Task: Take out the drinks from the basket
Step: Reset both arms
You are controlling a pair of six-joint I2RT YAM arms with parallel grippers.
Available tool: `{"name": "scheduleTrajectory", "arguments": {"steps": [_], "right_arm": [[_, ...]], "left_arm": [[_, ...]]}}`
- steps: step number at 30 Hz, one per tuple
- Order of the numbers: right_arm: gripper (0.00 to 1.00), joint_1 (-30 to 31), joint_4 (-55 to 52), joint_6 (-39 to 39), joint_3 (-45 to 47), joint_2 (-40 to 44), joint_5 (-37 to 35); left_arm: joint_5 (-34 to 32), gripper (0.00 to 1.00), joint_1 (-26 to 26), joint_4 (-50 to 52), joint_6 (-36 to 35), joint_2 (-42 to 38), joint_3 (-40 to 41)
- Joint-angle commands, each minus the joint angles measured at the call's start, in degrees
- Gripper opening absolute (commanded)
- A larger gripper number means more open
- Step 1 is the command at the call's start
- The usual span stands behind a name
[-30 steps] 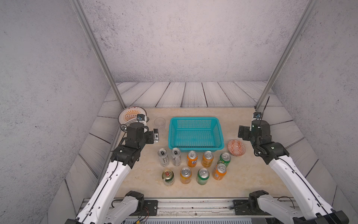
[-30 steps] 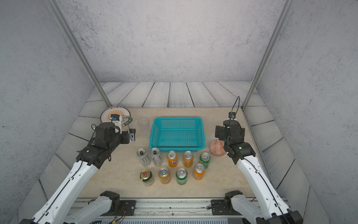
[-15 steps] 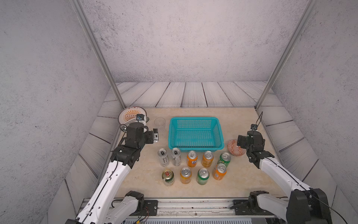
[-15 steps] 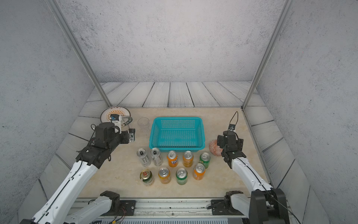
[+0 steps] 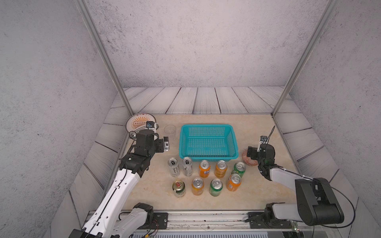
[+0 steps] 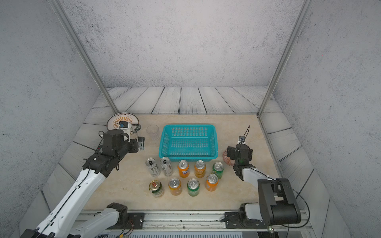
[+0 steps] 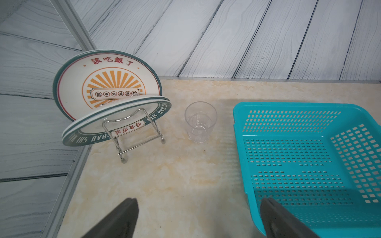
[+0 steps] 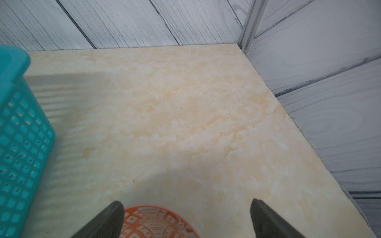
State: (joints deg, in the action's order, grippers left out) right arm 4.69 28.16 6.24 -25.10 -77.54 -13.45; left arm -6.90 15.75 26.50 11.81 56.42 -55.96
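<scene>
The turquoise basket (image 5: 208,142) (image 6: 188,142) stands mid-table with nothing inside it. The drinks stand upright on the table in two rows in front of it: two slim silver cans (image 5: 173,167), orange cans (image 5: 204,169), green cans (image 5: 239,169) and a gold-topped can (image 5: 178,188). My left gripper (image 5: 166,143) (image 7: 199,203) hovers open and empty left of the basket. Low at the basket's right, my right gripper (image 5: 252,153) (image 8: 187,203) is open and empty.
A small patterned orange dish (image 5: 246,159) (image 8: 156,222) lies under the right gripper. A clear plastic cup (image 5: 170,130) (image 7: 200,123) and plates on a wire rack (image 5: 140,122) (image 7: 107,90) stand at the back left. Metal posts and slanted wood panels border the table.
The right arm has folded down and drawn toward the front, bringing its gripper low over the orange dish. The left arm, the cans and the basket have not moved.
</scene>
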Motion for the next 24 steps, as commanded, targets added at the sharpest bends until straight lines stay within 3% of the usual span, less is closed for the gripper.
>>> {"name": "scheduleTrajectory", "arguments": {"steps": [1, 11, 16, 24], "right_arm": [[1.0, -0.98, 9.01, -3.78, 0.49, -1.56, 3.78], [1.0, -6.82, 27.97, -0.15, 4.45, -12.43, 11.98], [1.0, -6.85, 17.24, -0.67, 0.75, -10.37, 12.13], [1.0, -6.86, 23.85, -0.89, 2.35, -12.47, 12.31]], "left_arm": [[-0.9, 0.99, -0.6, -0.51, -0.54, 0.35, 0.56], [-2.7, 0.99, -0.63, -1.17, -1.48, 1.52, 1.24], [-3.93, 0.99, -0.65, -1.74, -2.21, 2.34, 1.57], [-8.54, 0.99, -0.95, -7.32, -0.25, 1.06, 5.5]]}}
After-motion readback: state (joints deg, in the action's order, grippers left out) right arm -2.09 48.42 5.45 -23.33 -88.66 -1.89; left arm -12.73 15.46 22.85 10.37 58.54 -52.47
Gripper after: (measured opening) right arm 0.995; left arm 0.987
